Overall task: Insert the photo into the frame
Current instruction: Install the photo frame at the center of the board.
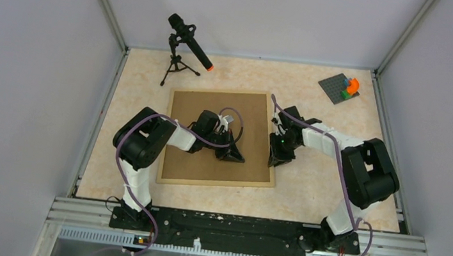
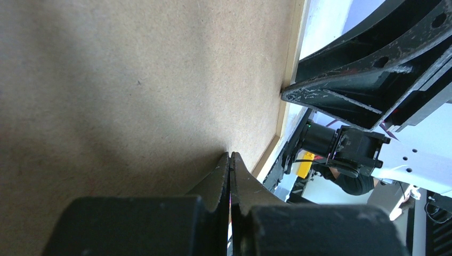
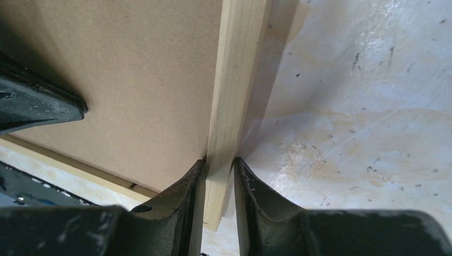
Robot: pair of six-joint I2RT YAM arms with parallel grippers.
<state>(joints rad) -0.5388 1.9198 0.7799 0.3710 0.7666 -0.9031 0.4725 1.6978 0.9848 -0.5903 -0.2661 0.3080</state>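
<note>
Pinching frame [image 3: 229, 106] edge, right jaws downward.

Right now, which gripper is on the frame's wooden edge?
The right gripper: its fingers clamp the right strip of the frame. The left gripper is shut, tips at the brown board inside.

Pale grey walls [image 1: 17, 78] and metal posts [image 1: 104, 1] surround a mottled beige table [image 1: 313, 196].

The left arm [image 1: 145, 139] and the right arm [image 1: 368, 171] bend in toward the middle, the left tool [image 2: 229, 156] tilted nearer level than upright with its two fingers pressed tight together, and the right tool [image 3: 219, 162] seems to squeeze both sides of the thin wooden edge of the frame [image 3: 237, 80].
</note>
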